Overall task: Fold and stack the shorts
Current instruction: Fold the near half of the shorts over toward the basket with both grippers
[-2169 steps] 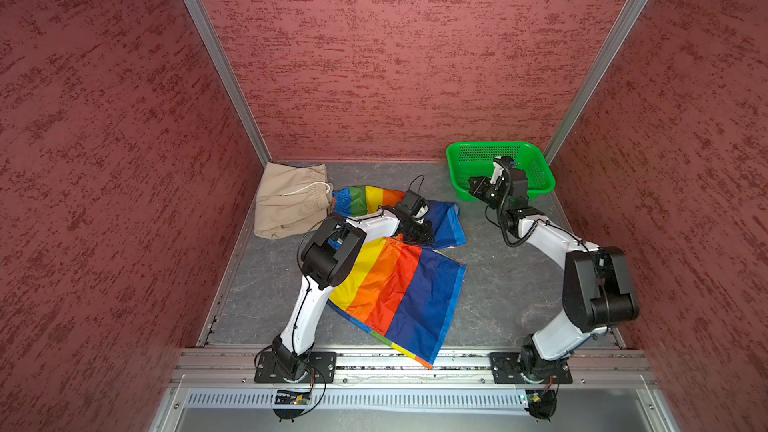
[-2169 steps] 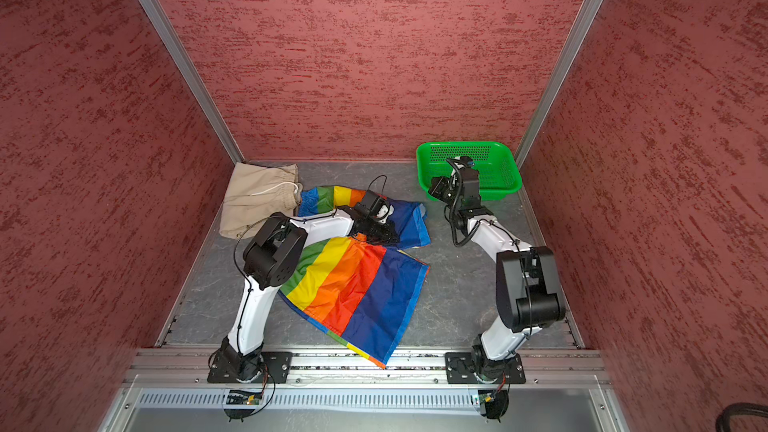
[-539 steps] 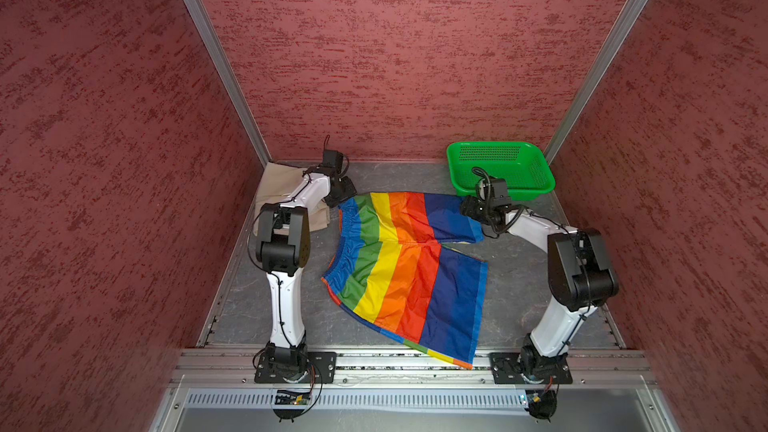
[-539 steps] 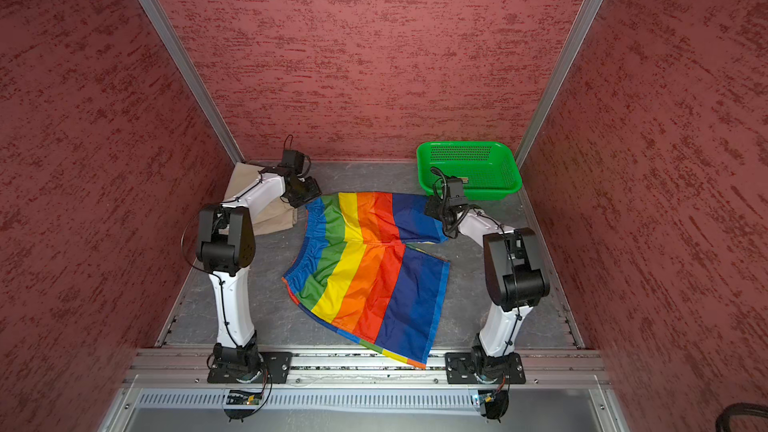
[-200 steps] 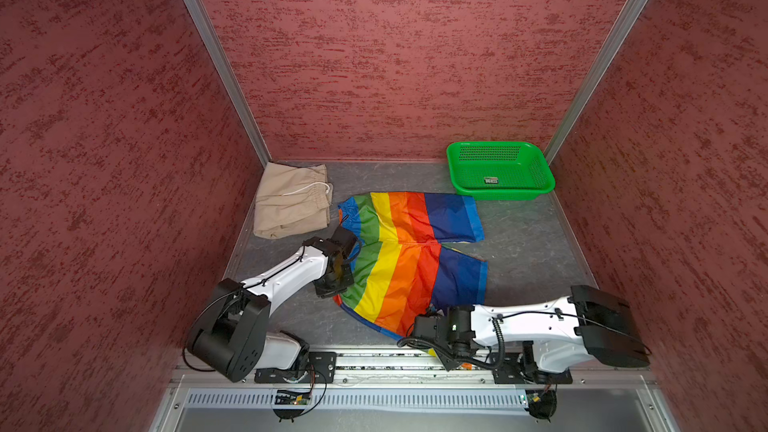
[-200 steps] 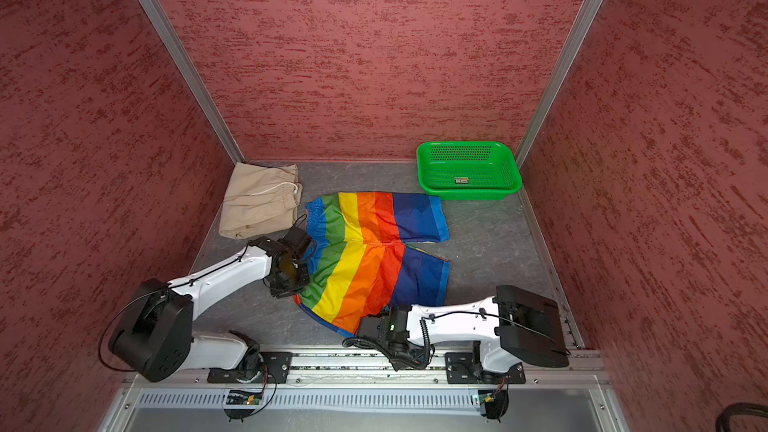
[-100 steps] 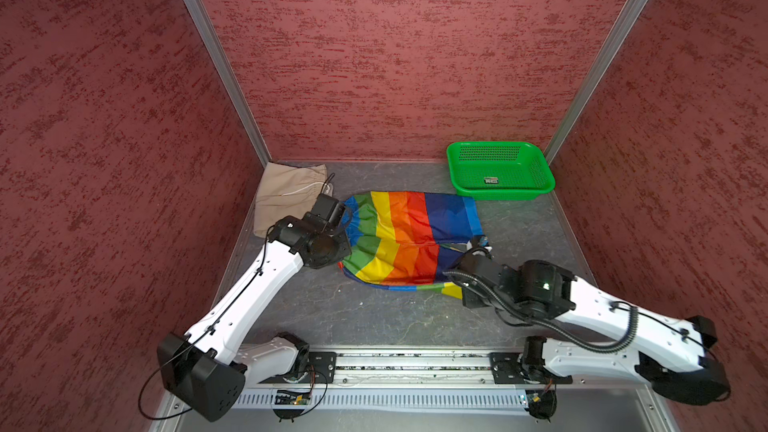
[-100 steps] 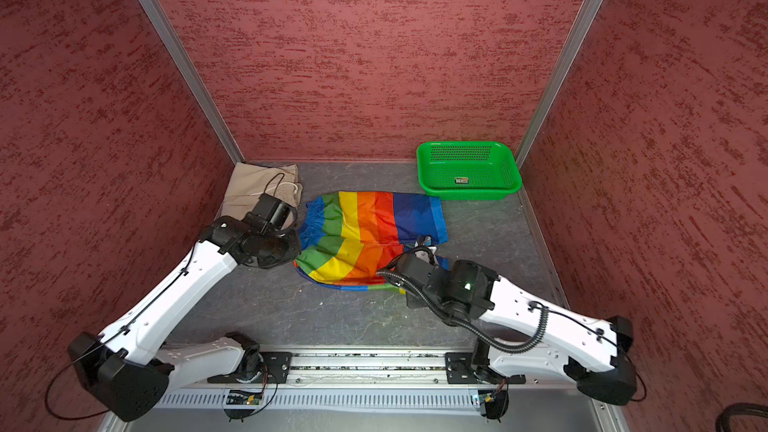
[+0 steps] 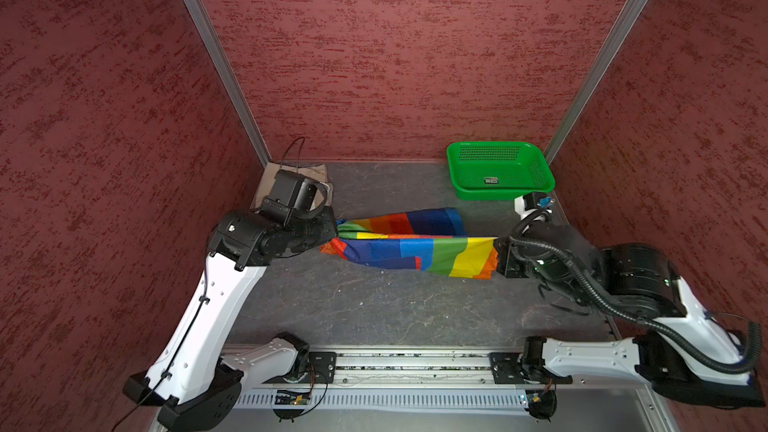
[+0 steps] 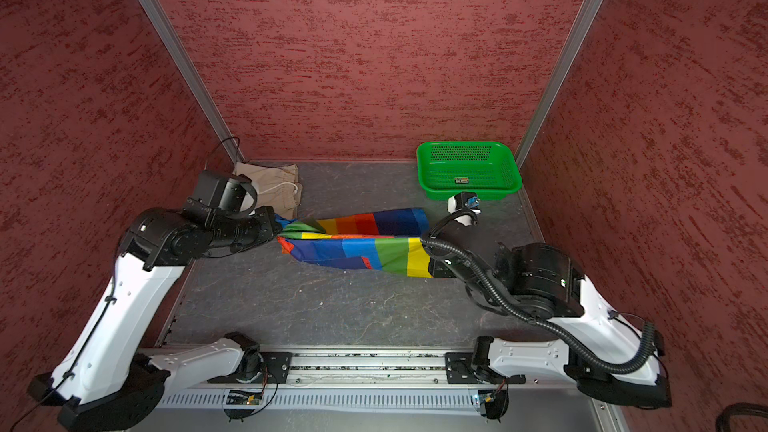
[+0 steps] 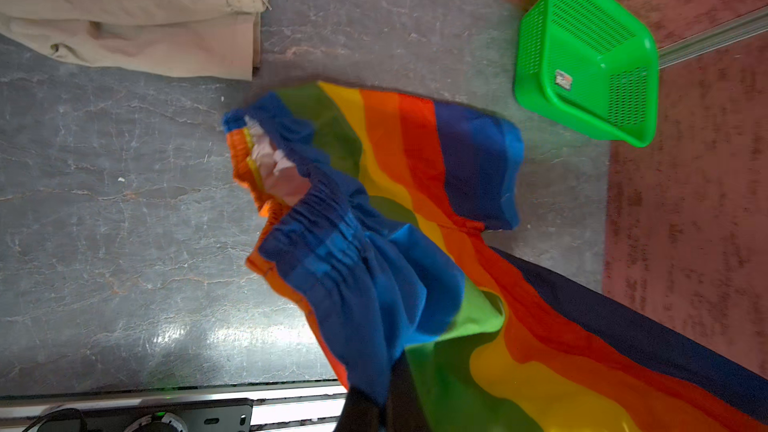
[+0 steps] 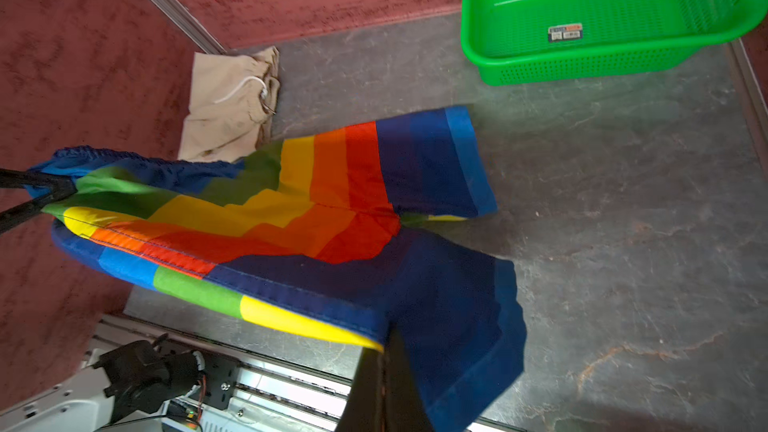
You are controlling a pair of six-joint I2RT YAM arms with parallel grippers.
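The rainbow-striped shorts hang stretched in a band above the table between my two grippers. My left gripper is shut on the gathered blue waistband end. My right gripper is shut on a leg hem at the other end. One leg still trails onto the table. The beige shorts lie folded in the back left corner, partly hidden behind my left arm in a top view.
A green perforated basket stands at the back right, close behind my right wrist. Red walls close in three sides. A metal rail with both arm bases runs along the front edge.
The rainbow shorts lay on the table; both grippers have since lifted them and drawn apart, the left one moving left, so the cloth is pulled taut between them.
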